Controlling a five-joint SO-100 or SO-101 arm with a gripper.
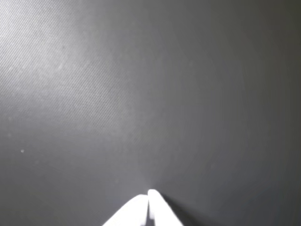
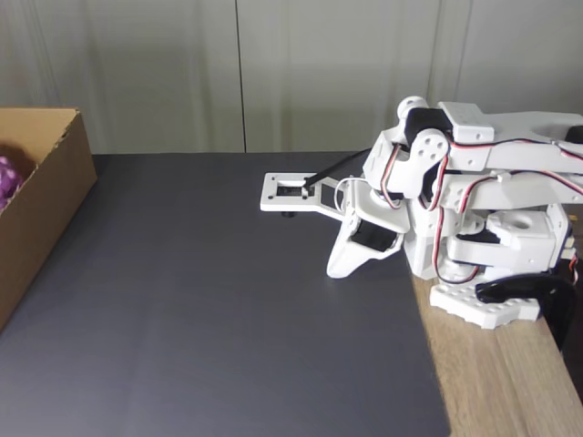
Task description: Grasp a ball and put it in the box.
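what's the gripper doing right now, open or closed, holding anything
Gripper: closed, fingertips together in the wrist view, holding nothing, low over the dark mat.

- Wrist view: dim overall, light falls from upper left; soft glare on the mat [image 1: 42, 56] there, fading to dark at right.
- Gripper [image 1: 149, 197] tips blown out white, edges soft/blurry, lower centre.
- Fixed view: even, soft light, fairly sharp; faint shadows under the arm [image 2: 455, 200].

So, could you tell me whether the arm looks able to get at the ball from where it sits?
Probably not readily: the ball sits inside the box, and the folded arm's shut fingers rest far across the mat.
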